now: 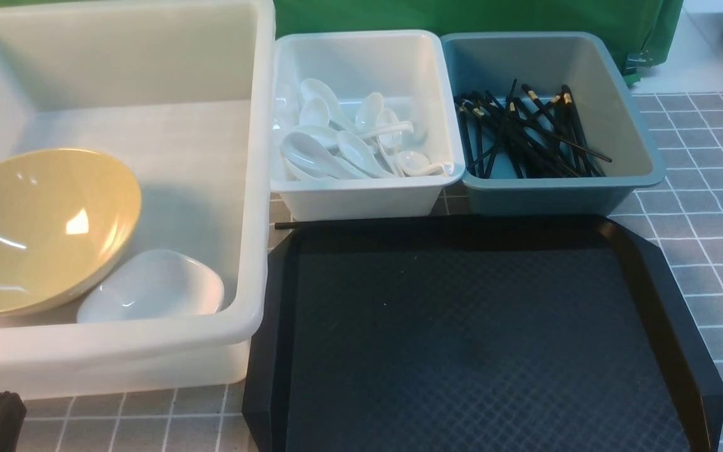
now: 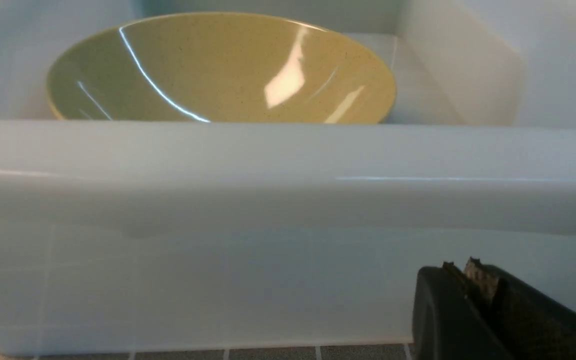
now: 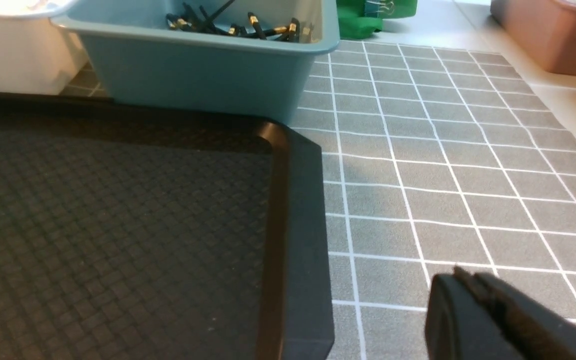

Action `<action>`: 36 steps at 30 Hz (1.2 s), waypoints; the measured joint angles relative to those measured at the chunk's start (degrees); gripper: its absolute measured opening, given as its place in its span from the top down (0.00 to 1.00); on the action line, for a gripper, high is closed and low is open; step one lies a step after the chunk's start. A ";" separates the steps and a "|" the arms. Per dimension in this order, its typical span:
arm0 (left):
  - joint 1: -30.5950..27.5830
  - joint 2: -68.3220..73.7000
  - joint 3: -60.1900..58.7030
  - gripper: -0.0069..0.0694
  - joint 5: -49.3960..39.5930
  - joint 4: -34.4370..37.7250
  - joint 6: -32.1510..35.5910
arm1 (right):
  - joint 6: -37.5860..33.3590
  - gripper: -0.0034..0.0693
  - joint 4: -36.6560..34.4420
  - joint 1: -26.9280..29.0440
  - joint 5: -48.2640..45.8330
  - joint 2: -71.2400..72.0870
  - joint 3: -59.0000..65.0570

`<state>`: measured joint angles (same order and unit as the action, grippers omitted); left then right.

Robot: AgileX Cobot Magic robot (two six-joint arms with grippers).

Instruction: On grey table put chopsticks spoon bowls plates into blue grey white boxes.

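Observation:
The large translucent tub (image 1: pixel 255 188) at the left holds the yellow-olive bowl (image 1: pixel 35 229), tilted, and one white plate (image 1: pixel 151 289) beside it. The white box (image 1: pixel 361 194) holds several white spoons (image 1: pixel 349 141). The blue-grey box (image 1: pixel 550 194) holds several black chopsticks (image 1: pixel 524 135). One chopstick (image 1: pixel 336 223) lies on the table between the white box and the black tray. My left gripper (image 2: pixel 460 267) is shut and empty, low outside the tub's near wall (image 2: pixel 268 170), with the bowl (image 2: pixel 223 70) beyond it. My right gripper (image 3: pixel 463 275) is shut and empty over the grey table (image 3: pixel 443 165).
A black octagonal tray (image 1: pixel 481 339) fills the front middle and shows in the right wrist view (image 3: pixel 118 225), with the blue-grey box (image 3: pixel 203 75) behind it. Green cloth (image 1: pixel 462 16) hangs at the back. A brownish bin (image 3: pixel 538 35) stands beyond the table's right edge.

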<state>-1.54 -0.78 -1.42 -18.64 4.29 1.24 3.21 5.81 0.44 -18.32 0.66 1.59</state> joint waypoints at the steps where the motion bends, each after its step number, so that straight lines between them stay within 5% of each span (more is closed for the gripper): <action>1: 0.00 0.00 0.00 0.89 0.00 -0.12 0.50 | 0.00 0.89 0.00 0.00 0.00 0.00 0.00; 36: 0.00 0.00 0.00 0.89 0.10 -0.29 1.46 | 0.00 0.87 0.00 0.05 0.00 0.00 0.00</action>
<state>-1.54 -0.78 -1.42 -18.54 4.00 2.70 3.21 5.81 0.48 -18.32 0.66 1.59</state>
